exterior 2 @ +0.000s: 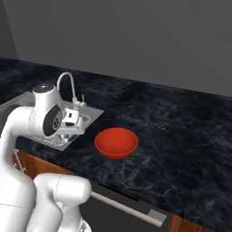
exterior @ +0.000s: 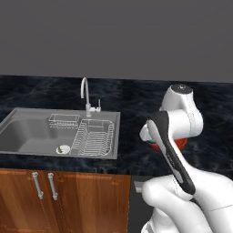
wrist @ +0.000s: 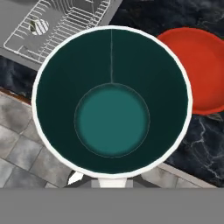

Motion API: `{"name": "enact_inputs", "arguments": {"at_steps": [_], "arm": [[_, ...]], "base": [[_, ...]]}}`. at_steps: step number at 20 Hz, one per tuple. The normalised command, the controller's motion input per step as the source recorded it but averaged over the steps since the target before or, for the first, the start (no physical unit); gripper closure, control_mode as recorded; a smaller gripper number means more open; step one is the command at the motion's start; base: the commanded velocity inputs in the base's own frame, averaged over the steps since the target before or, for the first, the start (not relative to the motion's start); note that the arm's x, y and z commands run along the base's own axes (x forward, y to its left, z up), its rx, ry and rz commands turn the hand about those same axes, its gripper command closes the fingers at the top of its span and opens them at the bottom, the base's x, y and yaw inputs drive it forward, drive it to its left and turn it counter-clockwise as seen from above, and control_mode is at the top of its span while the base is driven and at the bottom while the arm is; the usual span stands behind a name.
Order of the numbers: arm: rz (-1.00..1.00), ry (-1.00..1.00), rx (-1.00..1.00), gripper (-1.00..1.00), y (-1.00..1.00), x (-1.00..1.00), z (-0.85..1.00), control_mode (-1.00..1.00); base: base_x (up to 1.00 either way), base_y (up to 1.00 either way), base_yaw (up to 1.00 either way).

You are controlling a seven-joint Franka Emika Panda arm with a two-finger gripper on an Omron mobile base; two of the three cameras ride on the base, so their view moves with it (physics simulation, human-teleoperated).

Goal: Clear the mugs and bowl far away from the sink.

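tool is pressed together, at the end of the white arm, above the counter edge between the sink and the red bowl. it appears to be pinching a mug: in the hand view the mug sits right up against the camera, mouth towards it, with a white rim, a dark teal inner wall and a paler teal round bottom. the fingertips are hidden behind its lower rim, so where they grip cannot be told. behind the mug lie the counter edge and the grey floor tiles, so it stands on nothing.

red bowl stands upright on the dark marbled counter, to the right of the sink, with a strip of bare counter between them. in the hand view it shows just beside the mug's rim, partly hidden by it.

in the steel basin lie a wire dish rack, a small wire basket and the round drain. a curved chrome faucet rises behind it. wooden cabinet doors stand below.
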Motion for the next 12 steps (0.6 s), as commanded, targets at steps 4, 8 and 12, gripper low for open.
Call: {"name": "enact_inputs", "arguments": {"at_steps": [4,8,12], "arm": [[0.02,-0.19,0.00,1.00,-0.04,-0.52,0.37,-1.00],[0.00,-0.17,0.00,1.00,0.00,-0.40,0.34,-1.00],[-0.02,-0.10,0.00,1.00,0.00,-0.33,0.28,-1.00]], "base": [[0.00,0.00,0.00],[0.00,0.00,0.00],[0.00,0.00,0.00]]}}
